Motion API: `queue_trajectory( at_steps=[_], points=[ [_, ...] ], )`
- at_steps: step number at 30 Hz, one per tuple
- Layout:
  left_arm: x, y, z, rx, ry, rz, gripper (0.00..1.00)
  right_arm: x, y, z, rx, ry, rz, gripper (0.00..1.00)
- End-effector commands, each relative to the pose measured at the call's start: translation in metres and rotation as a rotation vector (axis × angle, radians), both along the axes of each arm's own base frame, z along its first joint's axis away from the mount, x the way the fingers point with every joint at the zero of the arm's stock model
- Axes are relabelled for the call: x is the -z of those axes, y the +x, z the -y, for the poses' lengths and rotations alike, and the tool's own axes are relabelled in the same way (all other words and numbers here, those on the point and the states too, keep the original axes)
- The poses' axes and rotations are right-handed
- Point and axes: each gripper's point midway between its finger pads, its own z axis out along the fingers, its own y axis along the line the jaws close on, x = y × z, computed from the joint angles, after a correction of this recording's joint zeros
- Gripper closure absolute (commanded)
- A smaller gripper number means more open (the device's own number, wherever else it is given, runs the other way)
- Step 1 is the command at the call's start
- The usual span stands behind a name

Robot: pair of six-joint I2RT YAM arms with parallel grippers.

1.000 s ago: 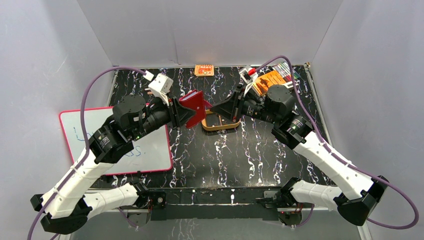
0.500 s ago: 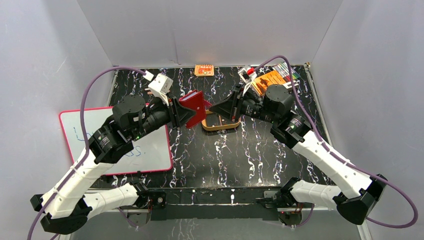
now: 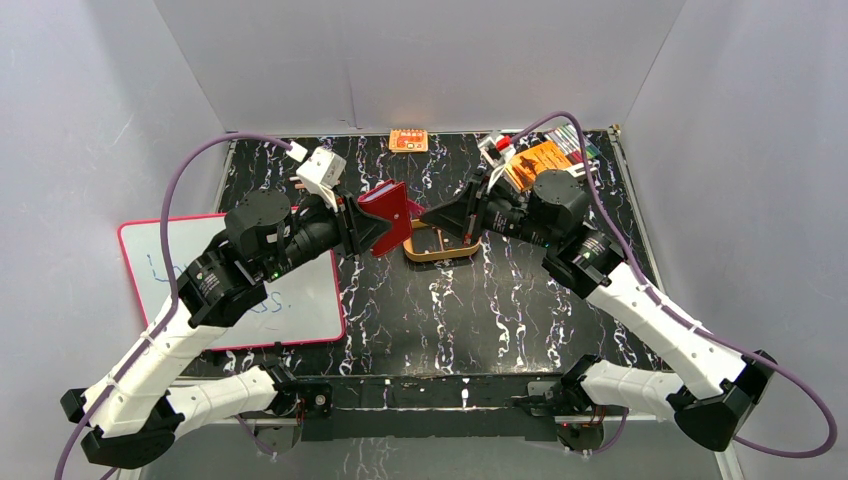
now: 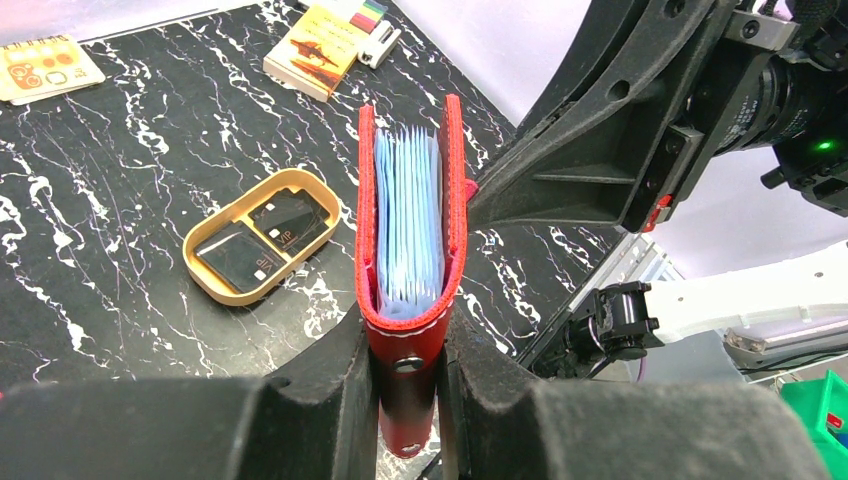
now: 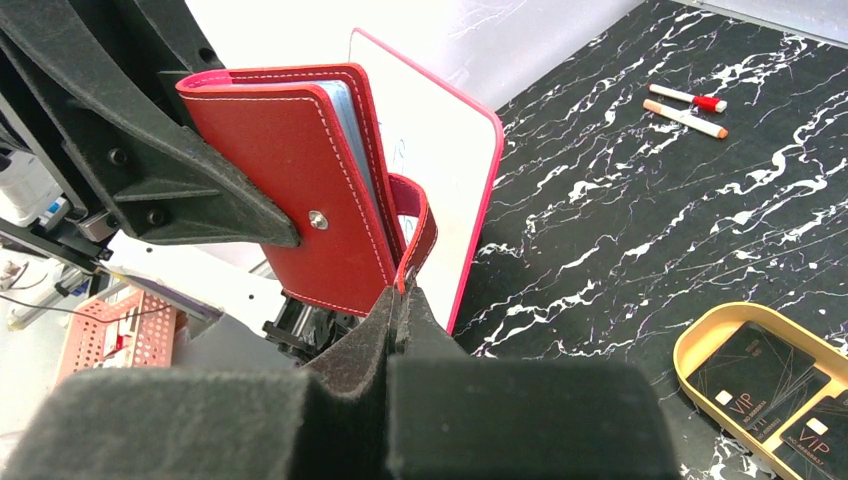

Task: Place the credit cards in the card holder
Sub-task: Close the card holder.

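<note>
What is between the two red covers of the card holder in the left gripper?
Thin light blue sheets, packed upright inside the card holder; the left wrist view shows them.

Left gripper (image 4: 405,345): card holder (image 4: 410,210) upright between its fingers, off the table (image 3: 520,320). Right gripper (image 5: 400,300) opposite, tips closed on the holder's tab. Tray (image 4: 232,297) on the table below, right of the left gripper's fingers. Two credit cards (image 4: 290,220) lie in it, one per compartment. Whiteboard (image 3: 300,300) behind the left gripper, under its arm.
</note>
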Motion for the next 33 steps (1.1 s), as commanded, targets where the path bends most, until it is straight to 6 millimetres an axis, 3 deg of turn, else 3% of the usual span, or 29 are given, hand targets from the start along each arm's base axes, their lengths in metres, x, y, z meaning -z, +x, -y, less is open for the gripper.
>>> queue_trajectory(
  at_steps=[1,18,33],
  points=[
    [-0.023,-0.004,-0.004,0.002,-0.052,0.060,1.00,-0.029,-0.005,0.009,0.008,0.057,0.094,1.00],
    [-0.007,0.028,0.013,-0.042,0.051,0.062,1.00,-0.018,-0.003,-0.005,-0.061,-0.032,0.073,1.00],
    [0.003,0.034,0.023,-0.022,0.081,0.053,1.00,-0.005,0.011,-0.012,-0.039,-0.086,0.061,1.00]
  ],
)
